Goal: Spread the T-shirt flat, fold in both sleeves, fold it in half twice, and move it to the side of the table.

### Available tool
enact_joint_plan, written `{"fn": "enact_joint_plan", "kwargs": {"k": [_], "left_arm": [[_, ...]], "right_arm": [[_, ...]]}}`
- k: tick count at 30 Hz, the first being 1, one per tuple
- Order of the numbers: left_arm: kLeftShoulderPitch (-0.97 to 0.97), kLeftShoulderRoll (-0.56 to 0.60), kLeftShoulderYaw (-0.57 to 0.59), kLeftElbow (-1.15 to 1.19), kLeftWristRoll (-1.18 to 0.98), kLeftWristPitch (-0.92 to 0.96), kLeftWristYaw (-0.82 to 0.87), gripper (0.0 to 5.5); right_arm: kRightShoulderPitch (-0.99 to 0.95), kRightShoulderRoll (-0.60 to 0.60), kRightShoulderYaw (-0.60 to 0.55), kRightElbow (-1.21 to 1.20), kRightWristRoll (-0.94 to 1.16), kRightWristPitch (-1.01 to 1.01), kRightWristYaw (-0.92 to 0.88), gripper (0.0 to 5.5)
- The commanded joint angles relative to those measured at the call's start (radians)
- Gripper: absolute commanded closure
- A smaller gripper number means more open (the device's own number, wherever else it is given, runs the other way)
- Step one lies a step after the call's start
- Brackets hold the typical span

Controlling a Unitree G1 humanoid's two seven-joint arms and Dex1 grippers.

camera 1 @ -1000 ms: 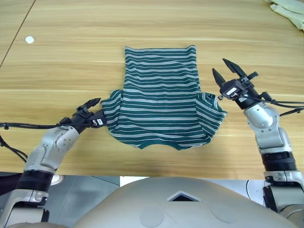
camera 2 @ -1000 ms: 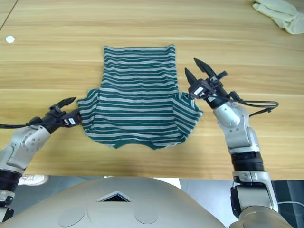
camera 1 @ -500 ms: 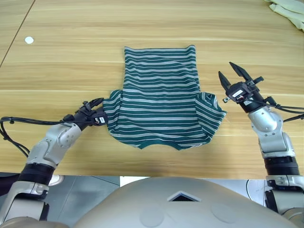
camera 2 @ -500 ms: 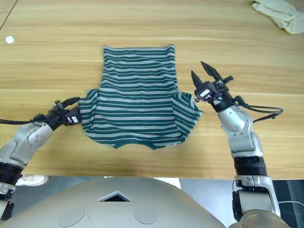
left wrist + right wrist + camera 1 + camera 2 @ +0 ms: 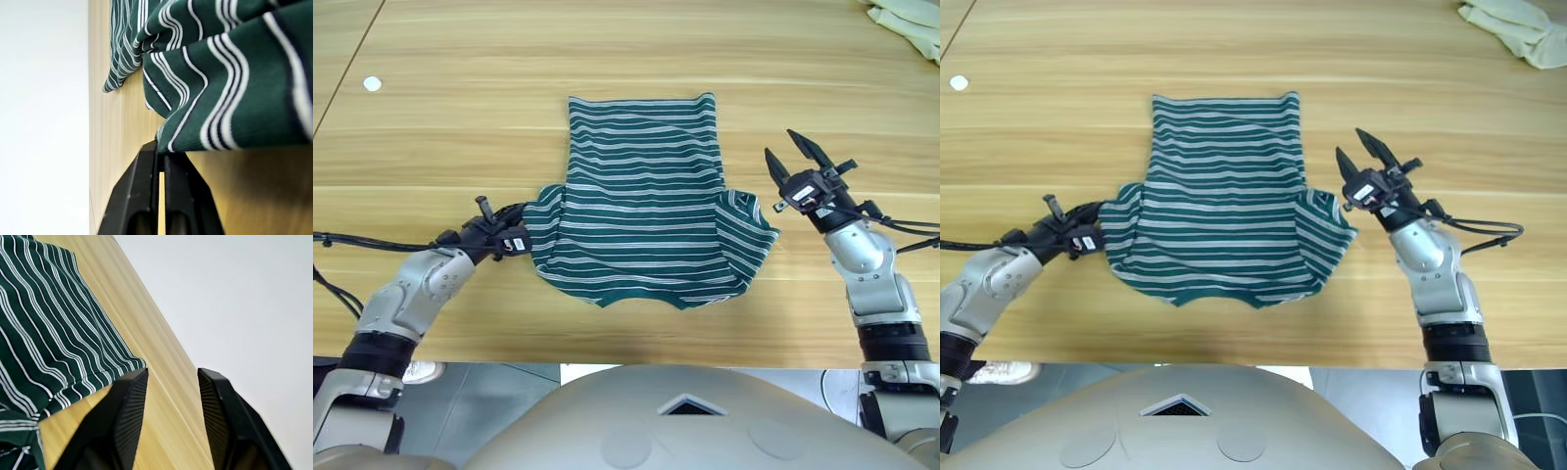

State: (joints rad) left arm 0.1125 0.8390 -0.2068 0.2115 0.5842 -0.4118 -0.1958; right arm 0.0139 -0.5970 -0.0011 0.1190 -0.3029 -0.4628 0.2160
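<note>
Left wrist view: left gripper (image 5: 160, 149) pinched shut on left sleeve (image 5: 195, 117) of T-shirt (image 5: 641, 186). Spread-open right gripper (image 5: 784, 149) sits just outboard of right sleeve (image 5: 749, 223), not touching.

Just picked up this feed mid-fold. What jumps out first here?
The green striped T-shirt lies in the middle of the wooden table, both sleeves bunched up towards the near edge. The left claw is shut on the edge of the shirt's left sleeve, while the right claw stands open just beside the right sleeve, holding nothing. A pale crumpled cloth sits at the far right corner.
</note>
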Motion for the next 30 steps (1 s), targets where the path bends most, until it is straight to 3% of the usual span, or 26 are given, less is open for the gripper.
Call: {"fn": "enact_joint_plan", "kwargs": {"k": [1,20,30], "left_arm": [[0.129,-0.041,-0.015,0.019,-0.025,0.012,0.004,5.47],[0.072,-0.171,0.049,-0.089,-0.023,-0.139,0.211,5.47],[0.026,-0.239,-0.012,-0.066,0.019,-0.206,0.219,5.47]], "right_arm": [[-0.003,0.001,-0.003,0.015,-0.006,-0.006,-0.009,3.64],[-0.016,0.006,0.022,0.076,-0.016,-0.030,-0.023,3.64],[-0.025,0.009,0.044,0.092,-0.017,-0.034,-0.017,3.64]]}}
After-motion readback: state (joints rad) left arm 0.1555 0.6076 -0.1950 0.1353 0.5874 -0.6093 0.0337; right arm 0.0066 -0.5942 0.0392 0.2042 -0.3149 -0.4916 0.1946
